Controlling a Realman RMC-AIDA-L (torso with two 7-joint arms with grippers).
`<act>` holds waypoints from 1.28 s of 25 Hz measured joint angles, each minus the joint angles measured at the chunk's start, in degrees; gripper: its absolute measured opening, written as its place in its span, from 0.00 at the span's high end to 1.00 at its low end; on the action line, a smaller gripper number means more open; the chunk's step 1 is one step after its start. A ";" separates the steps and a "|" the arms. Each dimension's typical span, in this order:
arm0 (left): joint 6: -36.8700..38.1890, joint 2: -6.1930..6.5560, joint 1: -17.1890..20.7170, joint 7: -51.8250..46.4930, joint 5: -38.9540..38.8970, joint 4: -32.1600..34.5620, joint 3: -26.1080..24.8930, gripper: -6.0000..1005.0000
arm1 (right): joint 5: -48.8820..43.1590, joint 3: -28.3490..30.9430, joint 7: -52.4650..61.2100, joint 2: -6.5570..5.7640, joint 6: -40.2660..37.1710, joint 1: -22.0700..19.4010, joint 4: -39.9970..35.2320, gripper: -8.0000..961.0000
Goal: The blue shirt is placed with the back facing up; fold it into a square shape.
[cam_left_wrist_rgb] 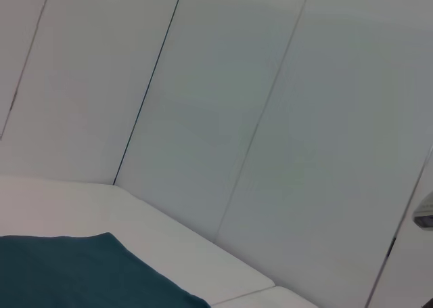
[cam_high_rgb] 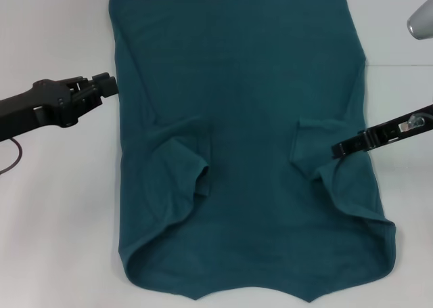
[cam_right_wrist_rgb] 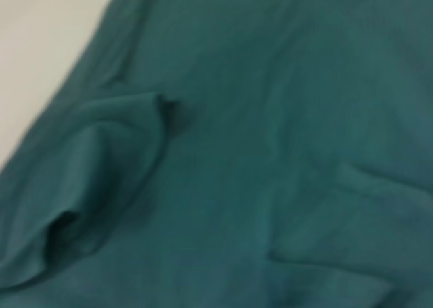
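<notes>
The blue shirt [cam_high_rgb: 247,139] lay spread flat on the white table [cam_high_rgb: 54,220], plain side up, both sleeves folded in over the body. The left gripper [cam_high_rgb: 107,84] hung just off the shirt's left edge, near the far end, its tips drawn together and holding nothing. The right gripper [cam_high_rgb: 340,149] sat over the right side, right at the folded sleeve; whether it pinched cloth or not, I couldn't tell.
</notes>
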 joint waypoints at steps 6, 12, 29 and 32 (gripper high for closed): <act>-0.17 -0.04 0.03 0.00 0.16 -0.11 0.01 0.82 | -2.03 -0.12 0.65 -0.27 4.39 1.32 4.16 0.33; -0.53 -0.02 -0.16 0.00 0.17 -0.11 0.01 0.82 | -1.78 0.06 0.42 -1.08 7.99 3.20 9.23 0.33; -1.42 0.32 -0.39 0.39 0.17 -0.54 0.01 0.82 | -0.40 1.71 0.46 -1.27 12.38 5.47 17.11 0.33; -1.34 0.32 -0.38 0.43 0.17 -0.52 0.01 0.82 | 0.47 1.71 0.24 -1.26 13.02 5.48 18.03 0.33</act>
